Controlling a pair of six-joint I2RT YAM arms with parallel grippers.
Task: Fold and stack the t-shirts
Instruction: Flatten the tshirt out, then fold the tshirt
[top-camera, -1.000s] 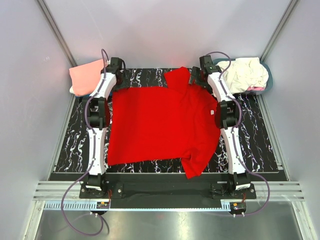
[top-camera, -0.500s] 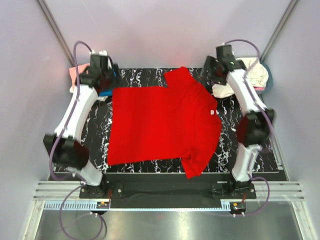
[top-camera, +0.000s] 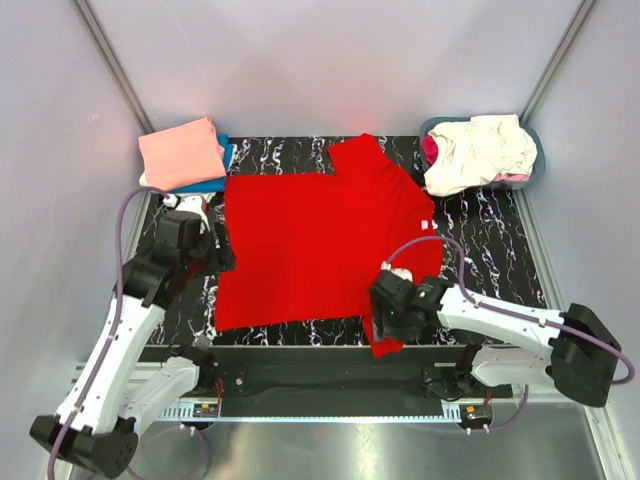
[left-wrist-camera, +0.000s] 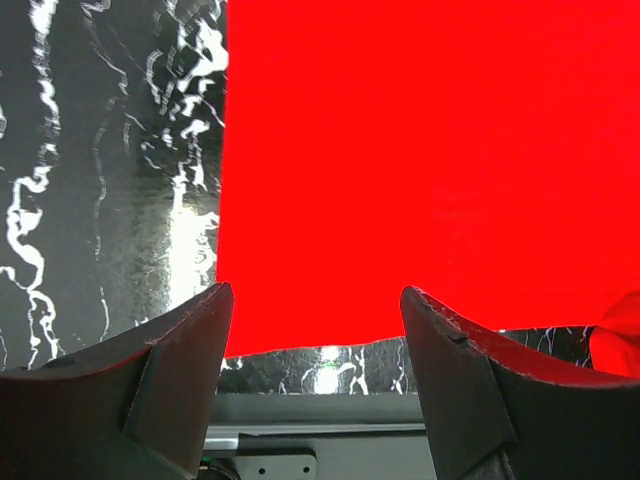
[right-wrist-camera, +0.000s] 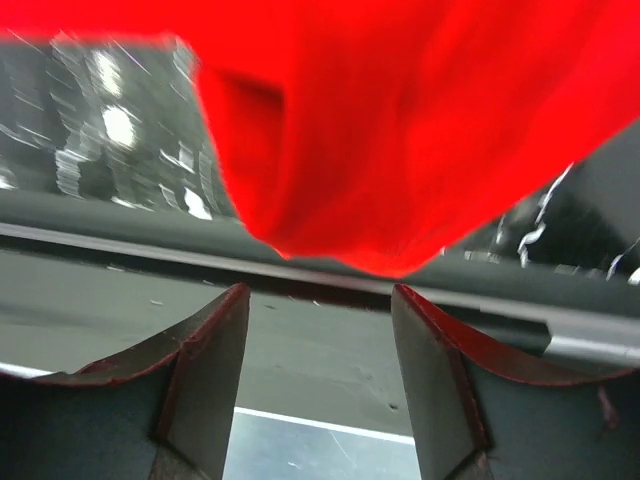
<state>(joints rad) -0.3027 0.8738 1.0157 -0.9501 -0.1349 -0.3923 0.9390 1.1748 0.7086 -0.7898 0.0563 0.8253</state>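
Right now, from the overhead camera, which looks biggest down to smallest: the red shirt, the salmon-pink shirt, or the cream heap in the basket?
1. Red t-shirt, spread flat, by far the largest.
2. Cream heap, bunched in the basket.
3. Salmon-pink shirt, folded, only slightly smaller than the heap, so those two are close.

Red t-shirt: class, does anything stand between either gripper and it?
Nothing visible does. The left gripper, open, faces the red t-shirt at its left edge over bare marbled table. The right gripper, open, faces its near sleeve. The folded shirts and the basket sit at the far corners.
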